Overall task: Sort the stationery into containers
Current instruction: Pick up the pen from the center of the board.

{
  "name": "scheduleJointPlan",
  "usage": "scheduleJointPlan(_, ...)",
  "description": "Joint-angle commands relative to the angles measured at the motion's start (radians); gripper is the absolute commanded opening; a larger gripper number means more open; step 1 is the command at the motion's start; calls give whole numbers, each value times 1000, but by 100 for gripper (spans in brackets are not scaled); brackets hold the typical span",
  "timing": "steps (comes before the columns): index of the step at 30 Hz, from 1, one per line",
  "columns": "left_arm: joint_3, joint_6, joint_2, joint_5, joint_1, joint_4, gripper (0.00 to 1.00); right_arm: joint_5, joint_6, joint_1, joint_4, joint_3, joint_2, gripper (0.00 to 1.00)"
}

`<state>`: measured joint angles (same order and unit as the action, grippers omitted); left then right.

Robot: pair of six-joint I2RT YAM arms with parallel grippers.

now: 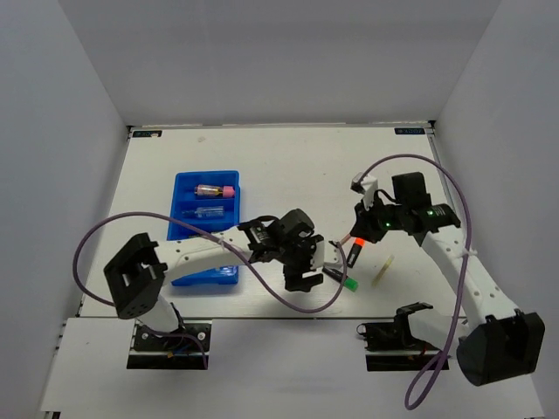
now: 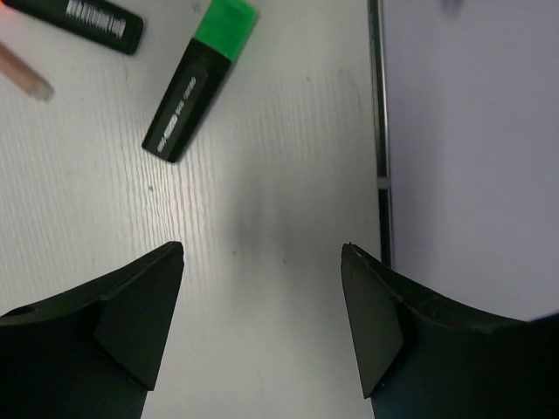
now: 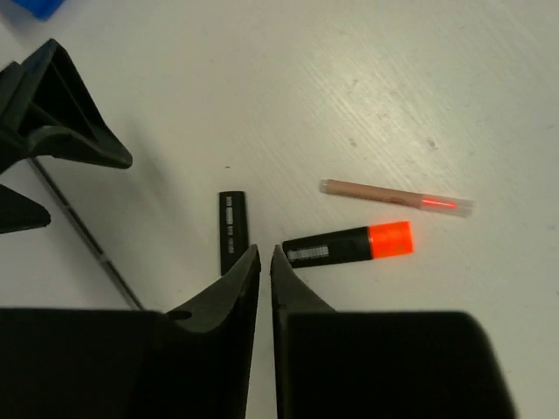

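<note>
The blue tray (image 1: pixel 183 229) lies left of centre and holds a pink tube (image 1: pixel 215 190) and a clear pen (image 1: pixel 210 211). My left gripper (image 1: pixel 306 278) is open and empty, low over bare table (image 2: pixel 262 253). A green-capped highlighter (image 2: pixel 199 78) (image 1: pixel 343 280) lies just beyond it, with a pink stick (image 2: pixel 24 74) and another black highlighter (image 2: pixel 79 16). My right gripper (image 1: pixel 358 232) is shut and empty (image 3: pixel 265 253). It hovers above an orange-capped highlighter (image 3: pixel 349 245) (image 1: pixel 354 253), a beige stick with a pink tip (image 3: pixel 397 197) and a black highlighter body (image 3: pixel 232 230).
A pale yellow stick (image 1: pixel 383 271) lies right of the highlighters. The table's near edge (image 2: pixel 380 131) runs close to my left gripper. The two grippers are close together, and the left one (image 3: pixel 52 113) shows in the right wrist view.
</note>
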<state>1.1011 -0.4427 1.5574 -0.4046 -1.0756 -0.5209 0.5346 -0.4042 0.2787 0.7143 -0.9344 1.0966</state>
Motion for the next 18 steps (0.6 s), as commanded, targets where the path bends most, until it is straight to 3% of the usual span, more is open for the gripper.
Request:
scheduleJointPlan(1,32,-71,53,-103,6,188,83,-4,-16,-50,-117,35,-27,15)
scheduleJointPlan(4,66,-70,125,-111,14,219,83,-53,18,-82,-108,23,-9,54)
scheduleJointPlan(5,81,-71,150,-114,14,229,83,-67,40,-87,-107,17,3,56)
scheduleJointPlan(8,95,-65,188,-115,16,271,82,-134,73,-111,-110,6,16,54)
scheduleJointPlan(12,140,-56,279,-103,17,306,78,-162,114,-127,-125,16,0,38)
scheduleJointPlan(18,220,-56,369,-108,17,306,77,-157,133,-157,-125,16,-21,38)
